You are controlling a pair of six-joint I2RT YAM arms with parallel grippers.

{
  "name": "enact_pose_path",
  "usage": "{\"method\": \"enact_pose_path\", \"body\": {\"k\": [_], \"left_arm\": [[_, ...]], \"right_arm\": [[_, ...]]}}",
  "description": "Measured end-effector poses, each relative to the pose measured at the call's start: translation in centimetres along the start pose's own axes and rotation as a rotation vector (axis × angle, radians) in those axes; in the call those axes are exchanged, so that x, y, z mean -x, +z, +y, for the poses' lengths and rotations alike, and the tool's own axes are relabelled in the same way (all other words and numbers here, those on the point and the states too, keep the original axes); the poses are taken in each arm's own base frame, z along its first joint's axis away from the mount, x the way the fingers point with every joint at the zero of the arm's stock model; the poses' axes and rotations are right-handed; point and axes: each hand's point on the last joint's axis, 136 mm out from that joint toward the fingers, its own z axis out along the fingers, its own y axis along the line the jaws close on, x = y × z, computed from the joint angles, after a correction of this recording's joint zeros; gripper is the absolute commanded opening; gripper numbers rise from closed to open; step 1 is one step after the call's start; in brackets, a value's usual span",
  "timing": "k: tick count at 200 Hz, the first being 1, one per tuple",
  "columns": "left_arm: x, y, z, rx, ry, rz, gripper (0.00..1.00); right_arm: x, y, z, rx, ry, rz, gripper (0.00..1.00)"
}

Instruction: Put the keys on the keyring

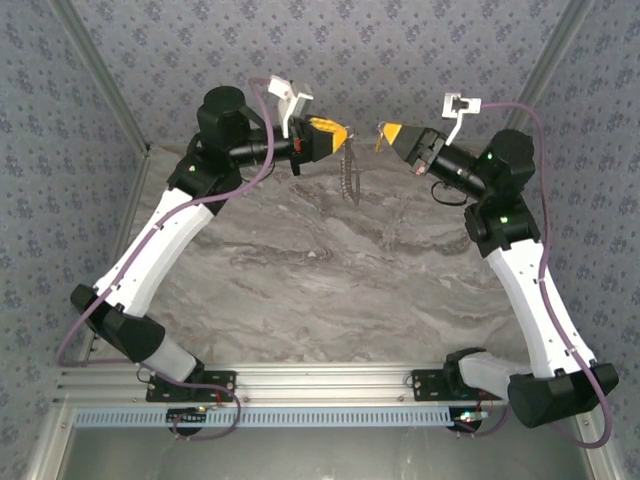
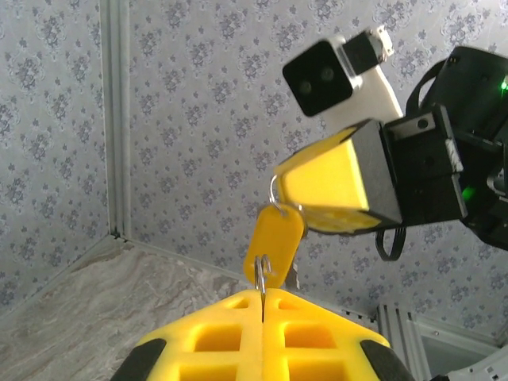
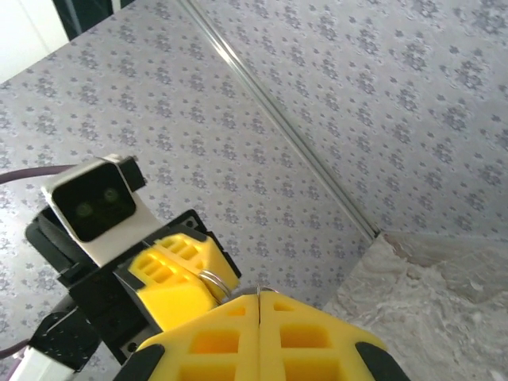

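Keyring point(image 1: 348, 178) hangs toward 6 o'clock from the left gripper point(image 2: 262, 298), jaws fully closed on its thin end, while the key point(image 2: 274, 238), long axis roughly 12-to-6, dangles just beyond at about 7 o'clock from the tightly closed right gripper point(image 2: 287, 189).

From above, the key point(image 1: 378, 140) at the right jaws' tip can be made out. The keyring point(image 1: 347, 176) hides its upper end between the left jaws. Each wrist view's lower edge crops its own jaws.
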Motion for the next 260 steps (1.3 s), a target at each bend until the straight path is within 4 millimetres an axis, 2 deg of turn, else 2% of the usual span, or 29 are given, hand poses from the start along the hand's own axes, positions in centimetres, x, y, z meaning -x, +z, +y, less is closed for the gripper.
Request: {"method": "enact_pose_path", "body": {"k": [46, 107, 169, 260], "left_arm": [[-0.2, 0.2, 0.1, -0.004, 0.011, 0.026, 0.00], [-0.1, 0.1, 0.0, -0.001, 0.024, 0.041, 0.00], [-0.2, 0.1, 0.0, 0.000, 0.018, 0.047, 0.00], [-0.2, 0.1, 0.2, 0.009, 0.012, 0.049, 0.00]], "right_arm": [[0.3, 0.5, 0.9, 0.033, -0.010, 0.013, 0.00], [-1.2, 2.4, 1.8, 0.078, -0.001, 0.070, 0.00], [-2.0, 3.1, 3.5, 0.114, -0.027, 0.105, 0.00], [-3.1, 3.8, 3.0, 0.091, -0.023, 0.141, 0.00]]}}
